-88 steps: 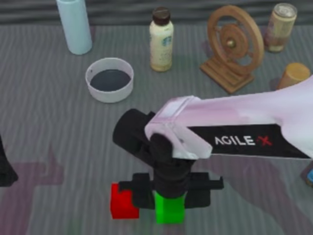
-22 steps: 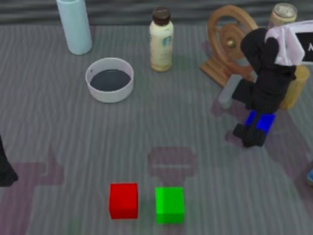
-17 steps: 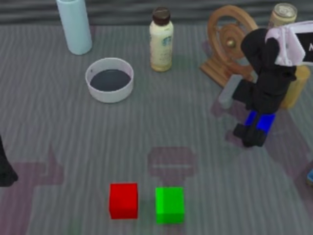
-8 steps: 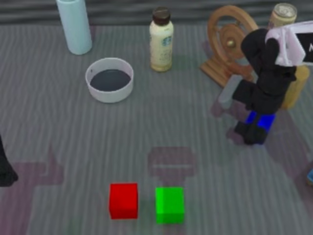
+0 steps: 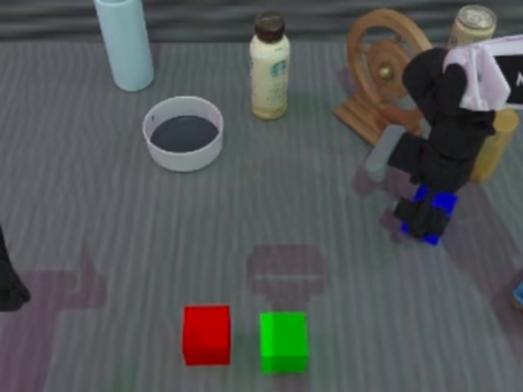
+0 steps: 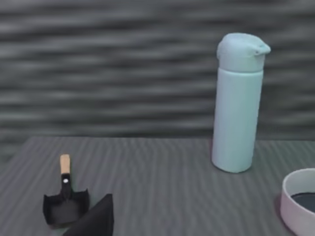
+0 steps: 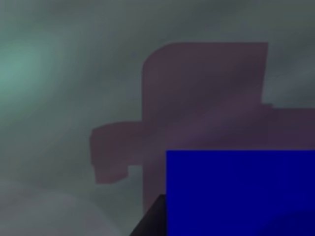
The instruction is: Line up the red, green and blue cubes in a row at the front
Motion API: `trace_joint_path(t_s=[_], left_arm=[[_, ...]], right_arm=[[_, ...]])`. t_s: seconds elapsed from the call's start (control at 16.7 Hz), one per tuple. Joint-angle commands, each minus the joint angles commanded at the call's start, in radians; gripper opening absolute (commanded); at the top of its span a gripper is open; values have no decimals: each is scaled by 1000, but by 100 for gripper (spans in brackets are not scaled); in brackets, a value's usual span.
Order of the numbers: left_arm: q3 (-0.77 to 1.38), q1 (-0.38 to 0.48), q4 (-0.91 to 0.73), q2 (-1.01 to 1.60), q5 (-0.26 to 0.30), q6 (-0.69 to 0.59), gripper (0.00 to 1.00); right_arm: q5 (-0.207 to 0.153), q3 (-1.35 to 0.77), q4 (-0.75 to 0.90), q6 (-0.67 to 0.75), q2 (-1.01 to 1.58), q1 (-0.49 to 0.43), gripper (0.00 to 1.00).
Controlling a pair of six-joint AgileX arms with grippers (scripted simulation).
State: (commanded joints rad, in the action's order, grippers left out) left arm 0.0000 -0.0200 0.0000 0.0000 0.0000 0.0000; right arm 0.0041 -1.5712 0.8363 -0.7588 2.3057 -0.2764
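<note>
The right claw (image 5: 425,219) grips the blue cube (image 5: 444,202) near the tabletop's right edge. The red cube (image 5: 206,334) and green cube (image 5: 283,341) sit side by side at the front edge (left claw's tip at the left edge).

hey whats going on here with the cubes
The right gripper is at the table's right side, in front of the wooden wheel ornament, with its jaws shut on the blue cube. The red cube and green cube already sit side by side at the front, a small gap between them. The left arm is parked at the left edge.

right hand (image 5: 424,219) hides most of the blue cube (image 5: 442,202).
</note>
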Motion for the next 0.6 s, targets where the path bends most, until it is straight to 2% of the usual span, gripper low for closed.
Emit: trace_joint_path(t_s=[0.36, 0.6], left_arm=[[0, 0, 0, 0, 0, 0, 100], [0, 0, 0, 0, 0, 0, 100]], right_arm=[[-10, -4, 22, 10, -29, -2, 0], [-11, -63, 122, 9, -67, -6, 0]])
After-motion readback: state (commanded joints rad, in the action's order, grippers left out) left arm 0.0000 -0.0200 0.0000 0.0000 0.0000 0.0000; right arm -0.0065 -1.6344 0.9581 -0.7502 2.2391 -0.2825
